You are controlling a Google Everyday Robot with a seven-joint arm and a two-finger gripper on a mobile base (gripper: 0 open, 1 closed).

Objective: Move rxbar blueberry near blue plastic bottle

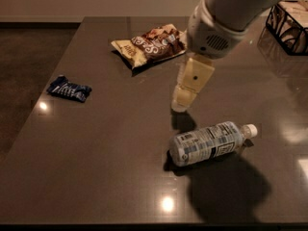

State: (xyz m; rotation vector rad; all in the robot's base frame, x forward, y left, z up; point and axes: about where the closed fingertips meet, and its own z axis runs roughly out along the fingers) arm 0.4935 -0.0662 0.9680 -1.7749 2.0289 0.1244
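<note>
The rxbar blueberry (69, 89) is a small dark-blue wrapper with white lettering, lying flat near the table's left edge. The blue plastic bottle (210, 142) lies on its side at centre right, its white cap pointing right. My gripper (183, 101) hangs from the white arm in the middle of the table. It is above and just left of the bottle, and far to the right of the bar. It holds nothing that I can see.
A yellow-and-brown chip bag (150, 43) lies at the back centre, behind the gripper. A black wire basket (288, 20) stands at the back right corner. The dark table (106, 167) ends at the left, with floor beyond.
</note>
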